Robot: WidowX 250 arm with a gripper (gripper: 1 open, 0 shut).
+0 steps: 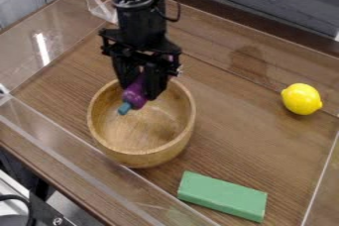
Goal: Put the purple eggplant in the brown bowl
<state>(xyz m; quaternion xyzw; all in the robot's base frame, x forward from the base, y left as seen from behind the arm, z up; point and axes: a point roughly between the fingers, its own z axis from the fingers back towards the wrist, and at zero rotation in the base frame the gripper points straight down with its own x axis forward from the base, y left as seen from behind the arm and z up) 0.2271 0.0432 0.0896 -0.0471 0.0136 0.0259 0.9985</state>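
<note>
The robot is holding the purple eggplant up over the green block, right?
Not quite. The gripper holds the purple eggplant over the brown bowl, not the green block, which lies apart near the front. The camera view shows it.

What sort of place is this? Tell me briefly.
Likely a robot lab test bench: a wood-grain table fenced by clear acrylic walls, a black arm whose hand holds a toy eggplant over a bowl, plus a lemon.
</note>
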